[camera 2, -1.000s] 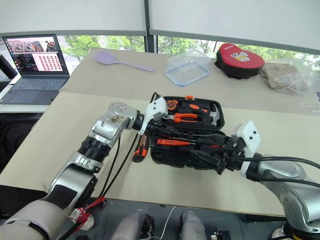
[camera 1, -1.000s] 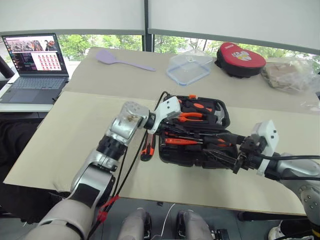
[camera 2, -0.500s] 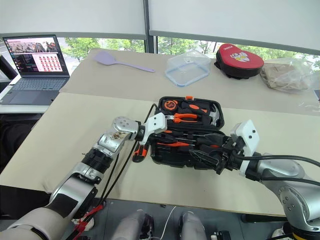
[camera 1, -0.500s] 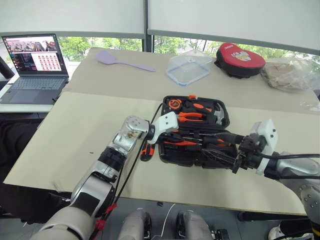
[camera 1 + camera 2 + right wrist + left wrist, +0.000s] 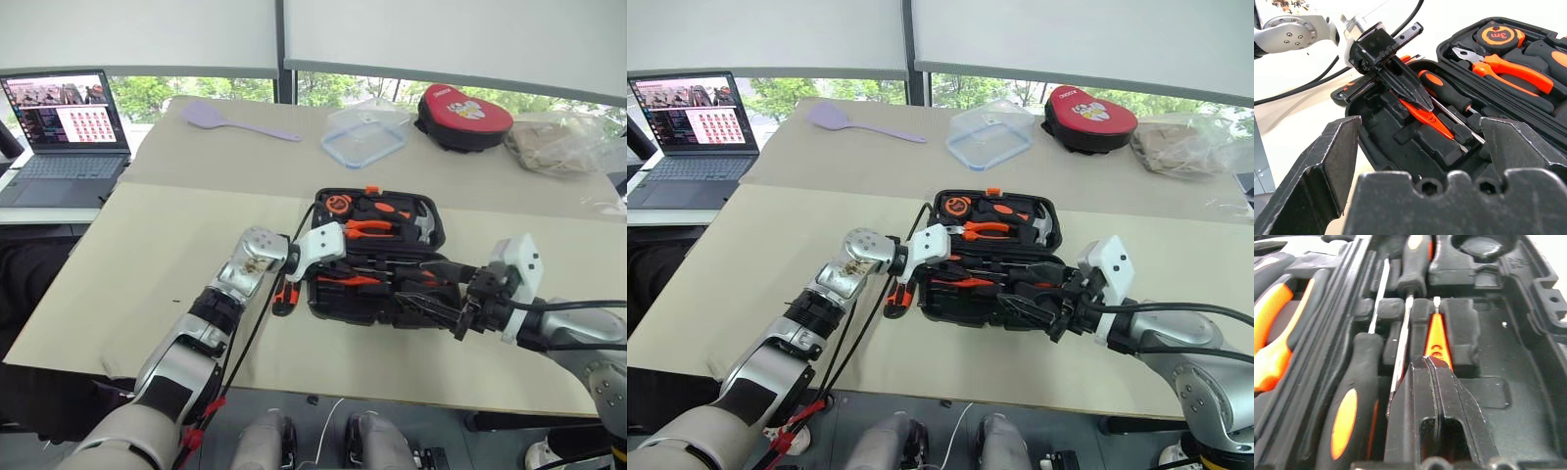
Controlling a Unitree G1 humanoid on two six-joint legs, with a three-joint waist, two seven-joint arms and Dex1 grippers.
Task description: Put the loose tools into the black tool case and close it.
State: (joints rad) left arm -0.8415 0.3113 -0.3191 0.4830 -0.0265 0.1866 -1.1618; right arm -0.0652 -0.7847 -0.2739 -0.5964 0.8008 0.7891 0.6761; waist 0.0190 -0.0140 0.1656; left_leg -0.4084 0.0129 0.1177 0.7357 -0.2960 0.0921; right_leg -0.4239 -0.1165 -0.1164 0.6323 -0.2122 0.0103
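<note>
The black tool case (image 5: 437, 231) lies open on the table, its far half holding pliers, a tape measure and a hammer. In its near half lie two black-and-orange screwdrivers (image 5: 1347, 416) and a slim orange-handled one (image 5: 1426, 117). My left gripper (image 5: 1425, 106) is shut, its tip resting on that orange handle without clasping it. The orange-and-black utility knife (image 5: 285, 295) lies on the table just left of the case. My right gripper (image 5: 431, 305) hovers open at the case's near right corner, its fingers (image 5: 1322, 166) spread wide with nothing between them.
A laptop (image 5: 64, 127) sits at the far left. A purple spatula (image 5: 235, 122), a clear plastic box (image 5: 367, 134), a red-and-black pouch (image 5: 462, 116) and a crumpled plastic bag (image 5: 558, 145) lie along the back of the table.
My left gripper has sunk from just above the case's near half, onto the orange screwdriver. The right arm has stayed still.
</note>
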